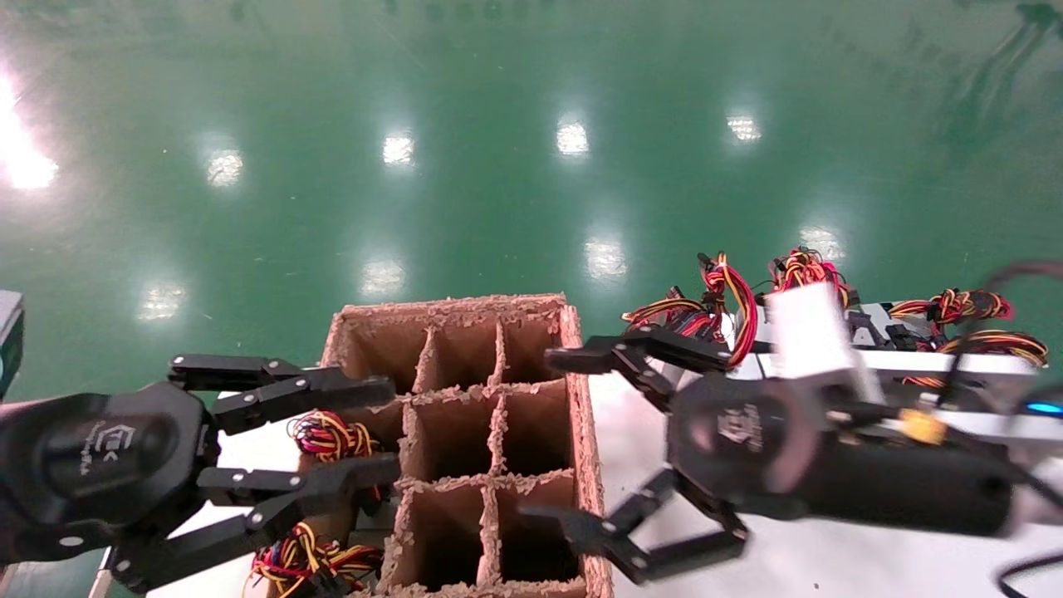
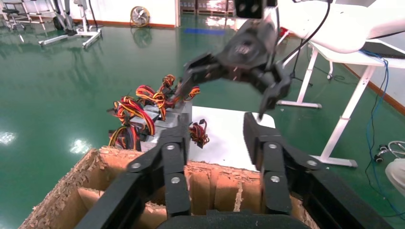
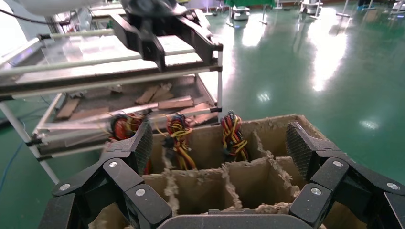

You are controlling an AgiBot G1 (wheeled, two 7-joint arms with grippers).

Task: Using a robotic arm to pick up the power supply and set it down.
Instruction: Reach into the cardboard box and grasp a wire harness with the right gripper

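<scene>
Several silver power supplies (image 1: 930,364) with red, yellow and black wire tails lie piled on the white table (image 1: 830,565) at the right; the left wrist view shows the pile (image 2: 157,117) too. More wire tails (image 1: 332,436) stick up from the left cells of a divided cardboard box (image 1: 581,399). My right gripper (image 1: 569,440) hangs open and empty at the box's right wall, facing the cells (image 3: 219,148). On the box's left side my left gripper (image 1: 389,430) is also open and empty, over the cells holding wires (image 2: 215,136).
The box (image 3: 267,133) has about twelve cells; the middle and right columns look empty. A metal rack (image 3: 95,71) stands beyond the box on the left side. A white-framed table (image 2: 344,129) stands off to the right. Green floor lies all round.
</scene>
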